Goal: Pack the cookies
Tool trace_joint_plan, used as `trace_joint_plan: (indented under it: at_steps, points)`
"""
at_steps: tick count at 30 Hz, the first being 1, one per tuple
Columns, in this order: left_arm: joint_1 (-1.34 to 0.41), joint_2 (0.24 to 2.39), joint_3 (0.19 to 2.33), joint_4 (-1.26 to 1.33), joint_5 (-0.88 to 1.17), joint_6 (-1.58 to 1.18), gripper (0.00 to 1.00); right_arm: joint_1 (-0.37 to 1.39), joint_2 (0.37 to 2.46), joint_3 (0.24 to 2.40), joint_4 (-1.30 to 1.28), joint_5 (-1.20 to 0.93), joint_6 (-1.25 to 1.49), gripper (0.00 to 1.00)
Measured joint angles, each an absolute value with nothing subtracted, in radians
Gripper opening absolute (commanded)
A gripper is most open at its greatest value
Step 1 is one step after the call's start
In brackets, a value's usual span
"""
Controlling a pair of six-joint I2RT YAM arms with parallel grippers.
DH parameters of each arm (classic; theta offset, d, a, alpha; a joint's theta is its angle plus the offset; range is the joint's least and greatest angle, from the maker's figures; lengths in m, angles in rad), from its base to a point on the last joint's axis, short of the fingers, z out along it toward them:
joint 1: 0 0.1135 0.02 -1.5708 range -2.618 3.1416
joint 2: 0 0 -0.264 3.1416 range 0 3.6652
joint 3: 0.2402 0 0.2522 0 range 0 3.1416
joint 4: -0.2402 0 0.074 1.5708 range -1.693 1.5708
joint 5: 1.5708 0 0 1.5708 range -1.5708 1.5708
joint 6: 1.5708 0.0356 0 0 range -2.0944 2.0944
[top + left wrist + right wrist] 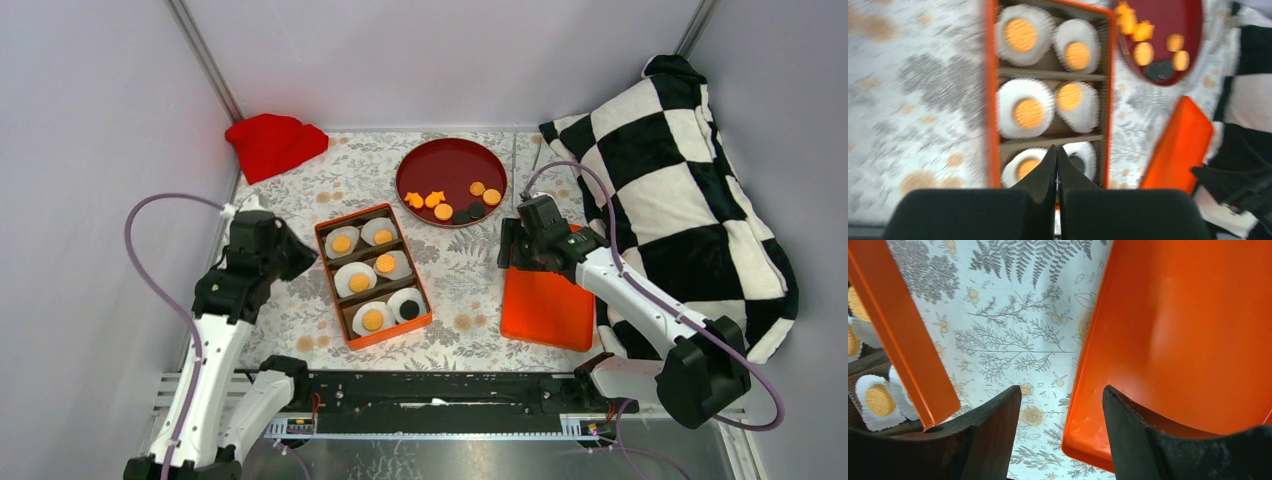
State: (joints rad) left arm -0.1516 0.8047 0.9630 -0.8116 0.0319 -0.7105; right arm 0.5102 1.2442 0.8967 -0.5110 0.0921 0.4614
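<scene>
An orange box [331, 286] holds six white paper cups, five with an orange cookie [359, 283] and one with a black cookie [409, 310]. More cookies [443, 211], orange and black, lie loose on the dark red round plate [450, 160]. My left gripper [305, 260] hangs by the box's left side; in the left wrist view it [1056, 148] is shut on nothing, over the box's near cups [1028, 112]. My right gripper [1062, 390] is open, its fingers straddling the left edge of the orange lid [1188, 330], which lies flat on the table.
A red cloth [272, 143] lies at the back left corner. A black-and-white checkered pillow [680, 190] fills the right side, with the lid [545, 305] against it. Grey walls close in the table. Patterned tablecloth shows between the box [898, 340] and the lid.
</scene>
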Motion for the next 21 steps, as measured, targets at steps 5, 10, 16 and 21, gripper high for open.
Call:
trace_joint_plan:
  at_steps: [5,10,16,21]
  points:
    - [-0.152,0.733,0.914,-0.992,-0.075,-0.760,0.00,0.510,1.238,0.917,-0.504,0.058,0.461,0.68]
    - [-0.163,0.719,0.753,-1.072,-0.077,-0.815,0.00,0.510,1.214,0.916,-0.502,0.006,0.460,0.68]
    - [-0.220,0.808,0.712,-1.110,-0.070,-0.830,0.00,0.511,1.185,0.898,-0.485,-0.035,0.447,0.68]
    - [-0.363,0.961,0.707,-1.057,-0.055,-0.860,0.00,0.510,1.185,0.889,-0.476,-0.048,0.441,0.69]
